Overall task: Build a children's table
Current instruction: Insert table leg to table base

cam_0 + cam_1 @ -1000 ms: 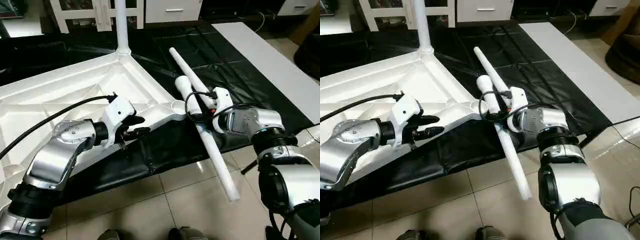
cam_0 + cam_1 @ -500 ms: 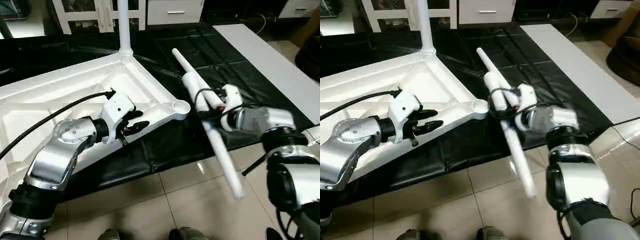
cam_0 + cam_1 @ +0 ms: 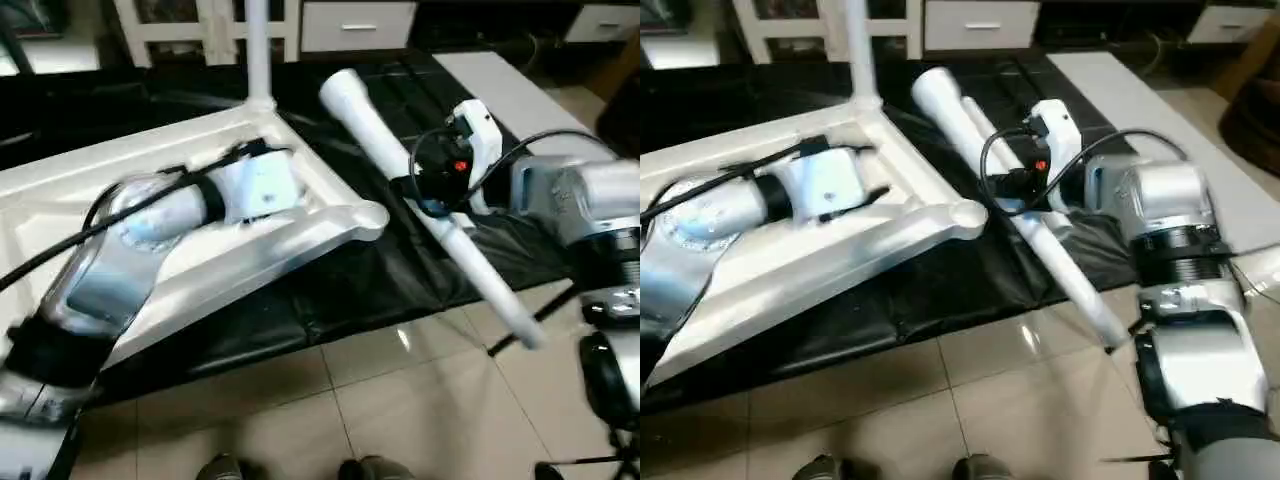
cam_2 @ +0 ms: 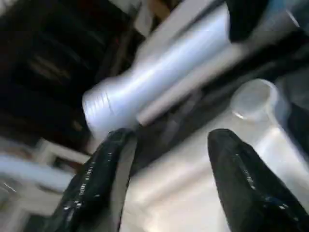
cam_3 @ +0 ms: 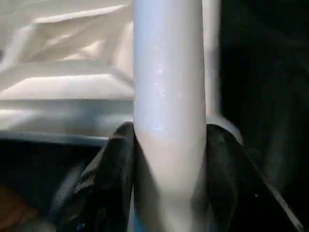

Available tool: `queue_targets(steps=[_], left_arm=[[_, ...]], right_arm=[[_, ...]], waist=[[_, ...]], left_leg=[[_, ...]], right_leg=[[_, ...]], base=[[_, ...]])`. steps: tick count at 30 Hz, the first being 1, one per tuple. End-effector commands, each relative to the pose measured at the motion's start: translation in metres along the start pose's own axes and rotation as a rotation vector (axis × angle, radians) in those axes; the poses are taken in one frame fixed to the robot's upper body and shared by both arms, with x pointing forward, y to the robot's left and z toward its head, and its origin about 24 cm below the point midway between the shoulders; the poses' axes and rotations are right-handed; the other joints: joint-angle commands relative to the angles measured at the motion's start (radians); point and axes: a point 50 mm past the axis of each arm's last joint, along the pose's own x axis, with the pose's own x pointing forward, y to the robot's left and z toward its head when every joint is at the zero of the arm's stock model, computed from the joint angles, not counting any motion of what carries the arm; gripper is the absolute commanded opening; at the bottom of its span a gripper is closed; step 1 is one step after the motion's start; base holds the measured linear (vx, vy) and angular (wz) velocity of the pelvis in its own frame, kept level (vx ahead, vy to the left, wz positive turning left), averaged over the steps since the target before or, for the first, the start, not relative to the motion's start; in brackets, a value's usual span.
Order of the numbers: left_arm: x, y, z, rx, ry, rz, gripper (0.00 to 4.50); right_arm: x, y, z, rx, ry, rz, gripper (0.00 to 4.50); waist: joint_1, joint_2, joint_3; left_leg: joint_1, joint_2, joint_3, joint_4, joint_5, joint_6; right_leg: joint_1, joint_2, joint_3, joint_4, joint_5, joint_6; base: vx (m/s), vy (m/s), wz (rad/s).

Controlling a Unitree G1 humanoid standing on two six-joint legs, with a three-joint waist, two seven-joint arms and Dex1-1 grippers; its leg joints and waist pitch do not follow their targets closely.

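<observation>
The white table top (image 3: pixel 150 250) lies upside down on a black sheet, ribbed underside up. One leg (image 3: pixel 256 50) stands upright in its far corner socket. The near corner socket (image 3: pixel 366 214) is bare. My right gripper (image 5: pixel 169 130) is shut on a second white leg (image 3: pixel 400 160), held tilted in the air with its thick end (image 3: pixel 340 88) up and its thin end (image 3: pixel 525 332) over the tiles. My left gripper (image 4: pixel 171 140) hovers over the top's underside near that bare socket (image 4: pixel 251 99), open with nothing between its fingers.
A black sheet (image 3: pixel 400 280) covers a raised table under the top, with tiled floor (image 3: pixel 330 420) in front. Another white leg (image 3: pixel 985 125) lies on the sheet behind the held one. A white cabinet (image 3: pixel 200 20) stands at the back, a pale panel (image 3: pixel 520 85) to the right. Shoes (image 3: pixel 365 468) show at the bottom edge.
My right gripper has lifted the leg and swung its thick end up and toward the top. My left arm has moved further over the underside, and its fingers have spread wider.
</observation>
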Motion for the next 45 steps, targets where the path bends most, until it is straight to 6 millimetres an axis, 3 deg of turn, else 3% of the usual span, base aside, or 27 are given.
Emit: queue_targets(steps=[1, 8, 10, 19, 25, 32, 40, 41, 45], left_arm=[[0.011, -0.008, 0.009, 0.103, -0.018, -0.079, 3.04], [0.028, -0.022, 0.003, 0.254, 0.026, -0.179, 3.12], [0.03, -0.023, 0.002, 0.262, 0.035, -0.189, 3.12], [0.025, -0.016, -0.028, 0.353, 0.163, -0.257, 3.12], [0.026, -0.016, -0.031, 0.348, 0.165, -0.263, 3.12], [0.029, -0.021, -0.024, 0.309, 0.103, -0.268, 2.39], [0.03, -0.025, -0.022, 0.281, 0.077, -0.279, 2.15], [0.029, -0.025, -0.021, 0.277, 0.073, -0.277, 2.12], [0.029, -0.027, -0.022, 0.274, 0.071, -0.284, 2.11]], right_arm=[[0.003, 0.019, 0.012, -0.017, 0.01, 0.063, 1.66], [0.015, 0.045, 0.012, -0.082, 0.076, 0.143, 1.66], [0.015, 0.048, 0.013, -0.086, 0.082, 0.149, 1.66], [0.01, 0.054, 0.012, -0.148, 0.118, 0.136, 1.66], [0.009, 0.054, 0.011, -0.158, 0.121, 0.123, 1.66], [0.01, 0.053, 0.011, -0.176, 0.122, 0.095, 1.66], [0.012, 0.052, 0.012, -0.21, 0.101, 0.075, 1.66], [0.012, 0.052, 0.013, -0.218, 0.094, 0.084, 2.22], [0.011, 0.053, 0.017, -0.235, 0.066, 0.113, 2.59]], waist=[[0.004, 0.0, -0.113], [0.01, 0.0, -0.114], [0.012, -0.004, -0.114], [0.014, -0.001, -0.115], [0.022, 0.001, -0.118], [0.028, -0.001, -0.118], [0.027, -0.001, -0.116], [0.027, -0.001, -0.115], [0.029, -0.001, -0.116]], left_leg=[[0.028, 0.026, -0.01, -0.049, 0.073, 0.043], [0.027, 0.022, -0.011, -0.047, 0.047, -0.013], [0.024, 0.021, -0.012, -0.048, 0.049, -0.015], [0.024, 0.02, -0.015, -0.049, 0.047, -0.018], [0.025, 0.02, -0.014, -0.047, 0.063, -0.018], [0.024, 0.019, -0.014, -0.047, 0.068, -0.017], [0.024, 0.02, -0.015, -0.048, 0.05, -0.02], [0.024, 0.02, -0.015, -0.048, 0.047, -0.021], [0.025, 0.021, -0.015, -0.048, 0.042, -0.019]], right_leg=[[0.068, -0.064, 0.04, -0.043, 0.197, -0.295], [0.067, -0.065, 0.041, -0.042, 0.166, -0.27], [0.069, -0.065, 0.042, -0.04, 0.169, -0.264], [0.068, -0.065, 0.041, -0.038, 0.185, -0.261], [0.07, -0.065, 0.041, -0.034, 0.219, -0.27], [0.07, -0.065, 0.041, -0.032, 0.231, -0.274], [0.07, -0.066, 0.041, -0.035, 0.202, -0.269], [0.069, -0.066, 0.042, -0.035, 0.198, -0.268], [0.068, -0.066, 0.041, -0.035, 0.195, -0.269]], base=[[0.0, 0.0, 0.0], [0.0, 0.0, 0.0], [0.0, 0.0, 0.0], [0.0, 0.0, 0.0], [0.0, 0.0, 0.0], [0.0, 0.0, 0.0], [0.0, 0.0, 0.0], [0.0, 0.0, 0.0], [0.0, 0.0, 0.0]])
